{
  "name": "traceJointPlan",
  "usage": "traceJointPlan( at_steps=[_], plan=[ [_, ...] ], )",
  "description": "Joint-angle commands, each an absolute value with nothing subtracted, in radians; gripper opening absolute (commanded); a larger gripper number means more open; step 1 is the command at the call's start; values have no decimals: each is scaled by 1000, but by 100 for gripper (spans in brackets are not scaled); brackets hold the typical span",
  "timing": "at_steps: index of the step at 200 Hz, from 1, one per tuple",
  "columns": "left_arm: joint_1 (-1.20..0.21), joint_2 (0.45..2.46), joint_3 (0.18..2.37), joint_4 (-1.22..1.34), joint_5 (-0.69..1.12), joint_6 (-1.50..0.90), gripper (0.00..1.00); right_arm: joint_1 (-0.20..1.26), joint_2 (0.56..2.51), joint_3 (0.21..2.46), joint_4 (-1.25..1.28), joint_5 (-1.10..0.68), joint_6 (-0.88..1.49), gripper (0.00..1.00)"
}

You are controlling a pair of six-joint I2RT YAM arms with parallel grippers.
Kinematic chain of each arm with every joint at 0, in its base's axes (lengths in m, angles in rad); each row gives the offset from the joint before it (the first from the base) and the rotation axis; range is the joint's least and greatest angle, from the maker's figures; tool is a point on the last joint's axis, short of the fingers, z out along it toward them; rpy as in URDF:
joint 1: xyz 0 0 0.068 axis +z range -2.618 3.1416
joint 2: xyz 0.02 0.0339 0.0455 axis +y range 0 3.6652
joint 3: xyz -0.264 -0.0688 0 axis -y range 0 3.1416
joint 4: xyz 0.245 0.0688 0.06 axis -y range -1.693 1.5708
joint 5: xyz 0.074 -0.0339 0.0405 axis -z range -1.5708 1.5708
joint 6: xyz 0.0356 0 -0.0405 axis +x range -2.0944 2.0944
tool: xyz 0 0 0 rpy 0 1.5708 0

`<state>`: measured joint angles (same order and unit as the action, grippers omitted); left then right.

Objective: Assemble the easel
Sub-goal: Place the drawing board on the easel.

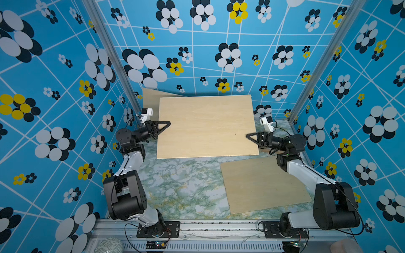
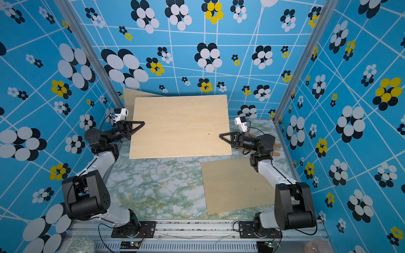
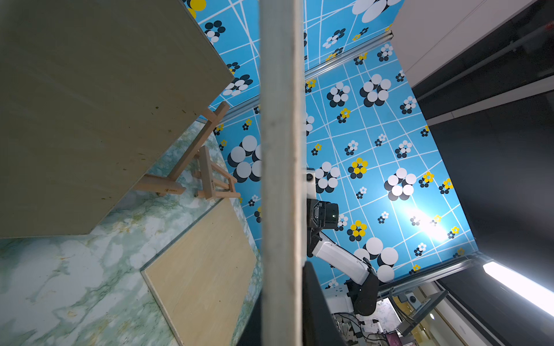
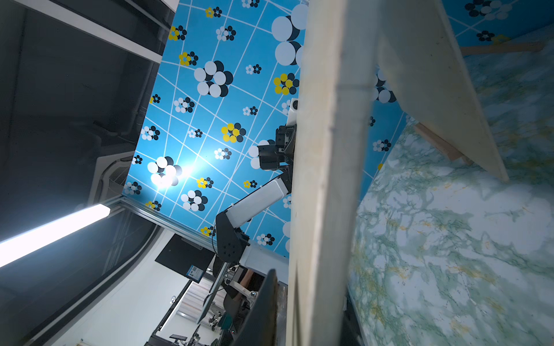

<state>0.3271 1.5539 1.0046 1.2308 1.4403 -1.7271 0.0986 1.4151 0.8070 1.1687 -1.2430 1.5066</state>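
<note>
Blue walls printed with black, white and yellow flowers close in three sides of the booth, and the tabletop is a green-veined marble pattern. Above it, both arms hold up a large plywood board, clear of the table and roughly level. The left gripper is clamped on one short edge and the right gripper is pinched onto the opposite edge. Each wrist view shows the board's thin edge running straight out from between the closed jaws.

A smaller board lies flat on the table near the right arm. A third board leans up in the back corner behind the left gripper. The wooden easel frame sits on the table at the back, by the right-hand wall. In the top views it is mostly hidden under the right arm, and it shows better from the left wrist. I can't tell whether it is properly opened out.

To me this looks like the carrying step, with the panel gripped at both ends and on its way to the frame. Next, both arms need to move together at a steady spacing, tip the board upright and lower its bottom edge onto the easel's ledge. If one arm gets ahead of the other, the panel could twist or slip out of such a thin-edged grip.
</note>
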Motion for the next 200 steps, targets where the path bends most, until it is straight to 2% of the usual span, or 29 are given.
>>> traceJointPlan(
  at_steps=[1,47,69,77,97,113,126,137,147,200],
  plan=[
    [331,1564,1045,1352,1410,-1556,0,141,1354,873,1340,-1264,1457,0],
    [328,1567,1055,1226,1385,-1506,0,140,1332,826,1255,-1270,1314,0],
    [320,1559,1068,1163,1359,-1486,13,139,1314,793,1222,-1255,1252,0],
    [313,1547,1078,1106,1348,-1448,15,140,1309,777,1233,-1236,1247,0],
    [287,1483,1130,696,1308,-1183,20,140,1303,737,1282,-1193,1253,0],
    [246,1437,1228,264,1230,-882,20,139,1288,715,1330,-1162,1258,0],
    [194,1443,1313,93,1181,-768,15,136,1263,699,1320,-1140,1230,0],
    [155,1469,1368,87,1154,-775,6,130,1235,691,1253,-1126,1179,0],
    [123,1500,1415,109,1138,-800,4,126,1206,684,1188,-1114,1125,0],
    [27,1720,1723,198,1090,-895,4,54,1131,674,1154,-1077,1031,0]
  ],
)
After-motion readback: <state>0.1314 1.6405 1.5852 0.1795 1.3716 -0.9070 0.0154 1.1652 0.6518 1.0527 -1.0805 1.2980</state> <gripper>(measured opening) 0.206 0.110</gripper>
